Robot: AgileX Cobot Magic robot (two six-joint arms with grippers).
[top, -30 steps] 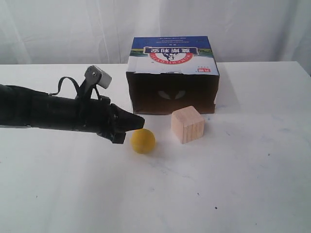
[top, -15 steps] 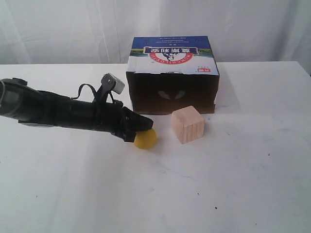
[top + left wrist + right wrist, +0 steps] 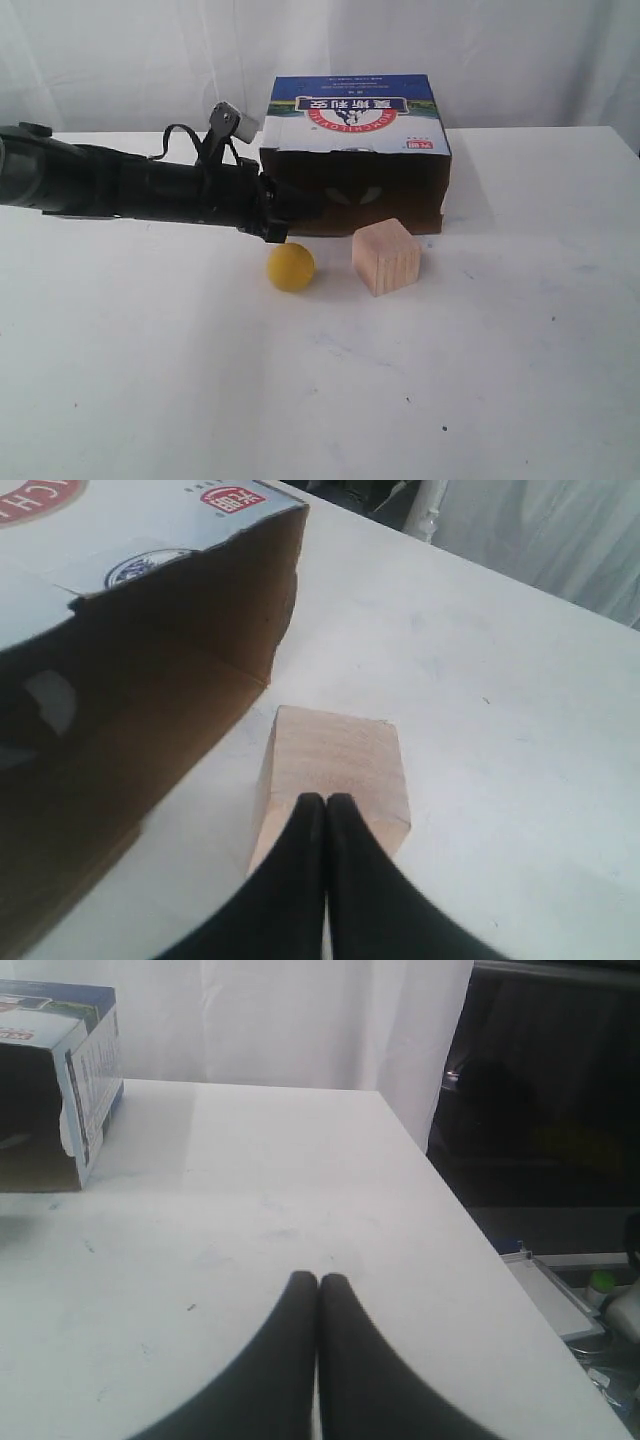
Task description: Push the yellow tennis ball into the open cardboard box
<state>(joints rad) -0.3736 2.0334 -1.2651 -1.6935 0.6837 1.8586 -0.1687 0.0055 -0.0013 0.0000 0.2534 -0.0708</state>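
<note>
The yellow tennis ball (image 3: 291,267) rests on the white table, in front of the open cardboard box (image 3: 355,118), which has a blue top and a dark brown interior (image 3: 350,195). My left gripper (image 3: 310,206) is shut and empty, raised behind and above the ball, its tips in front of the box's opening. In the left wrist view the left gripper (image 3: 326,800) points over the wooden cube (image 3: 335,765), with the box opening (image 3: 130,720) alongside; the ball is hidden there. My right gripper (image 3: 318,1280) is shut over bare table, outside the exterior view.
A light wooden cube (image 3: 386,256) stands right of the ball, in front of the box's right half. The right wrist view shows the box's end (image 3: 75,1080) far off and the table edge (image 3: 480,1250) with dark floor beyond. White curtains hang behind.
The left arm has lifted and swung back toward the box, coming off the ball. The ball has shifted slightly up and toward the box and now lies free of the gripper.
</note>
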